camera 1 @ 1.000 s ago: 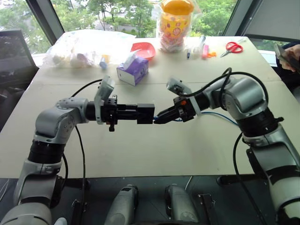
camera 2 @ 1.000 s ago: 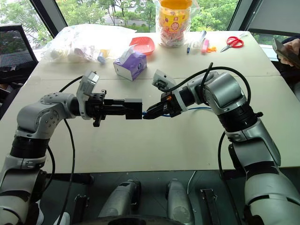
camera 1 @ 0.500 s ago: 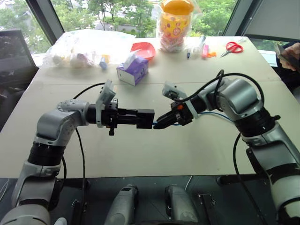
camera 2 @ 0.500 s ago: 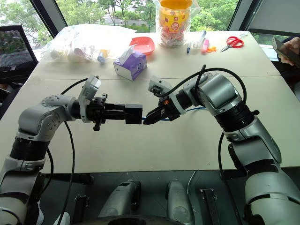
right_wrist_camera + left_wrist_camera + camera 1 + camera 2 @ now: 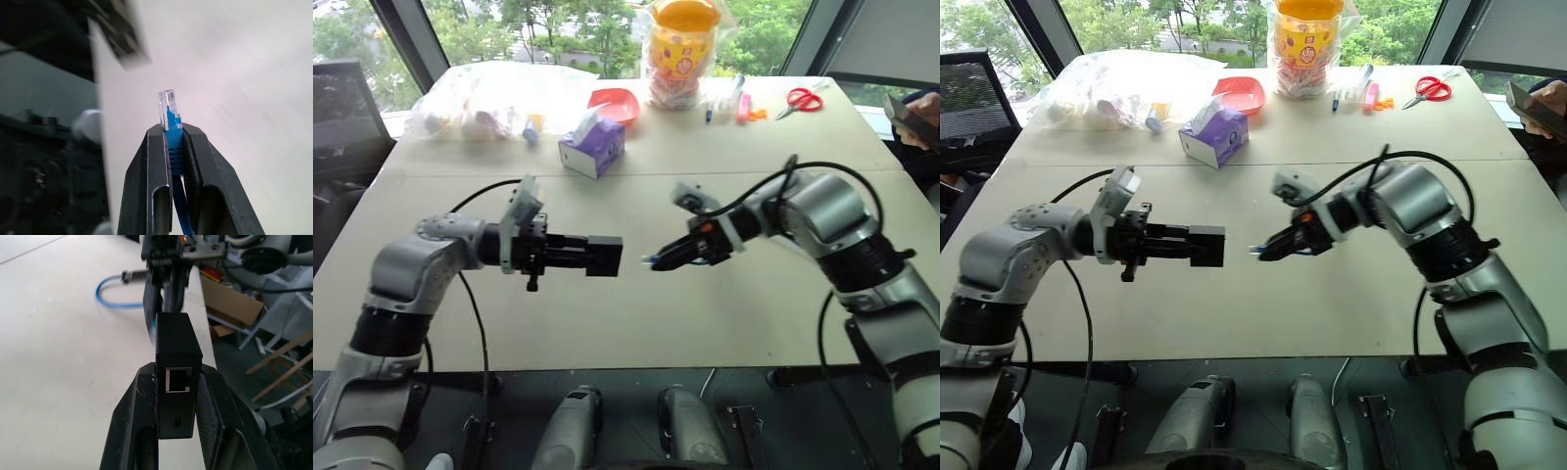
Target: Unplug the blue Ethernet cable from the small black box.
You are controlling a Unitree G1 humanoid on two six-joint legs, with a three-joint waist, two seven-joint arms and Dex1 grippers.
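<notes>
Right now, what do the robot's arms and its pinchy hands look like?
Both arms are made of rounded silver-grey shells joined by black rings. Thick black cables loop along each one. The left gripper and the right gripper each have two slim black fingers with rough, bumpy inner pads. A small pale camera block sits on each wrist.

Beige table by a window wall, daylight, trees outside.

Table (image 5: pixel 636 313) has a seam across its upper half. Windows (image 5: pixel 558 24) with dark slanted frames span the top of the frame; green foliage beyond. Black office chair (image 5: pixel 342 108) at upper left. Dark floor along the bottom edge. In the left wrist view, a cardboard box (image 5: pixel 230 303) and wooden slats (image 5: pixel 283 367) beyond the table edge.
</notes>
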